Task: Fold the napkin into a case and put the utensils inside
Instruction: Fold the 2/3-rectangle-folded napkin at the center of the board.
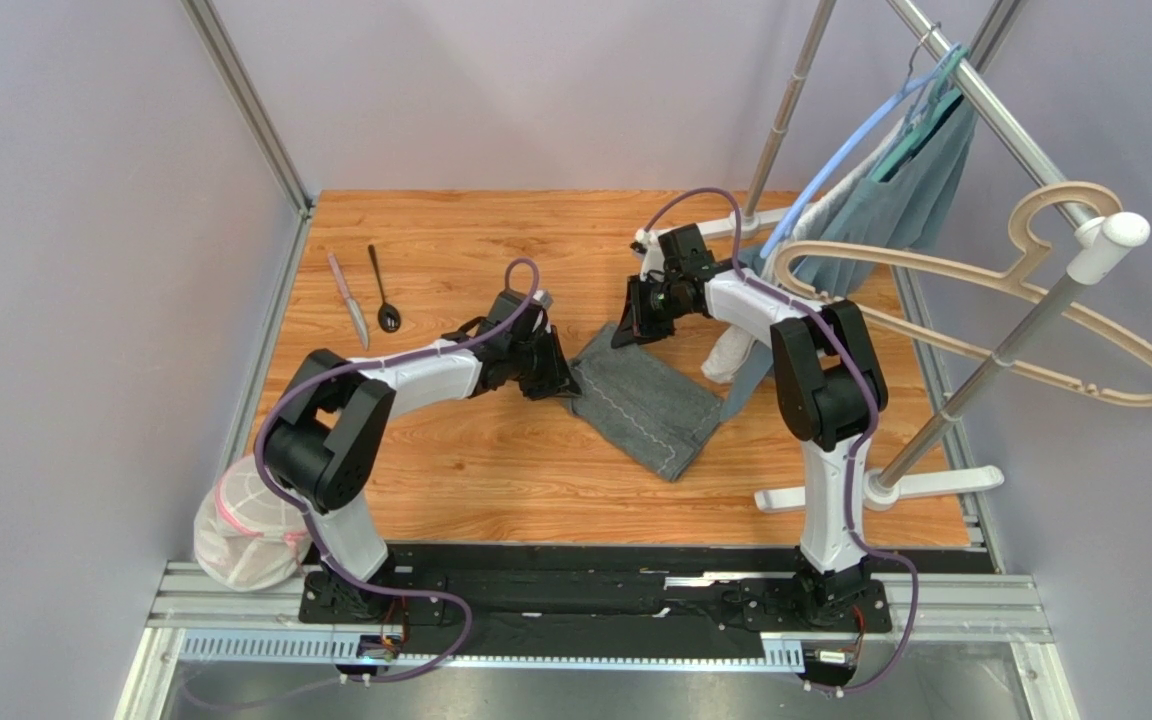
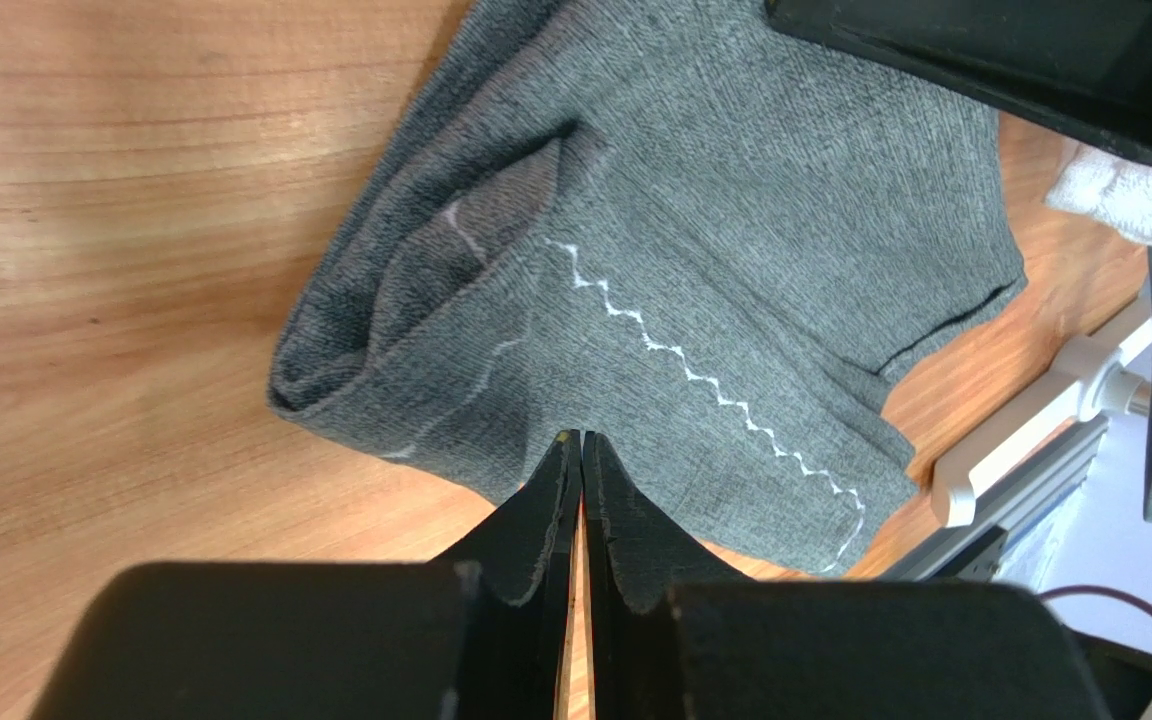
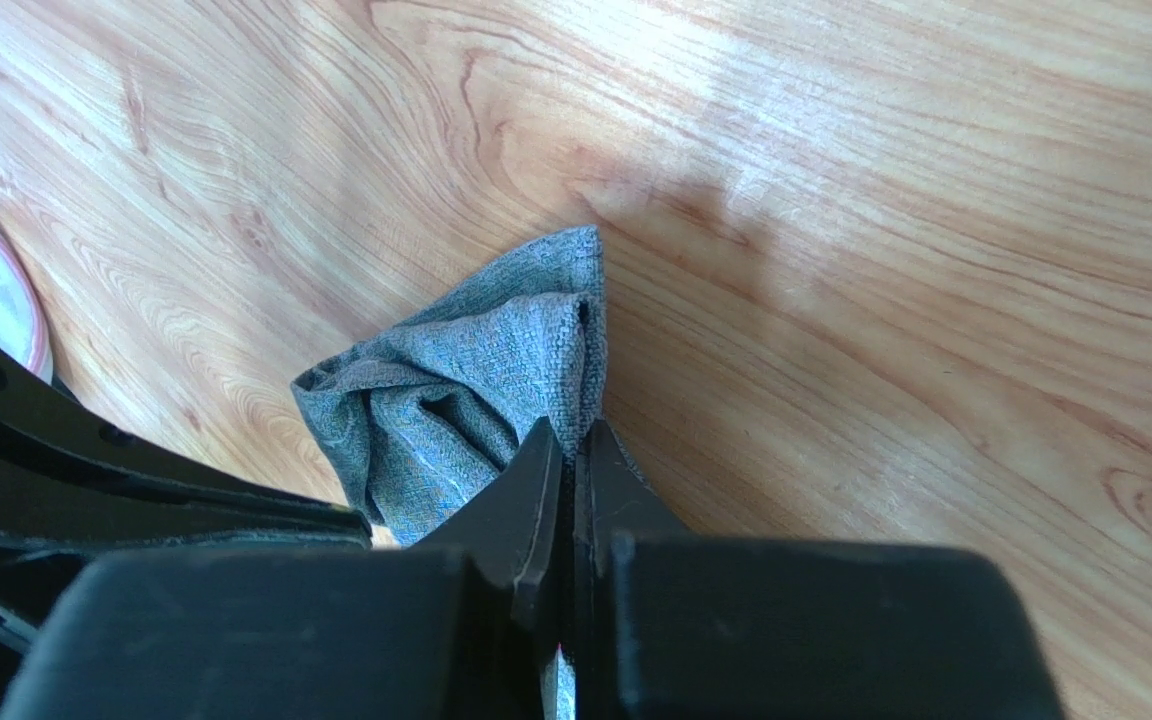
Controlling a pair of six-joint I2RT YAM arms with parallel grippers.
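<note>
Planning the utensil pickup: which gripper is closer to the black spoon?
Left. The left gripper pinches the left edge of the napkin, to the right of the spoon. The right gripper grips the napkin's far corner, farther right.

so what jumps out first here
The grey napkin mid-table, with the left hand and right hand both pinched shut on its edges. The knife and spoon lie untouched at the far left; a big beige hanger juts out at right.
</note>
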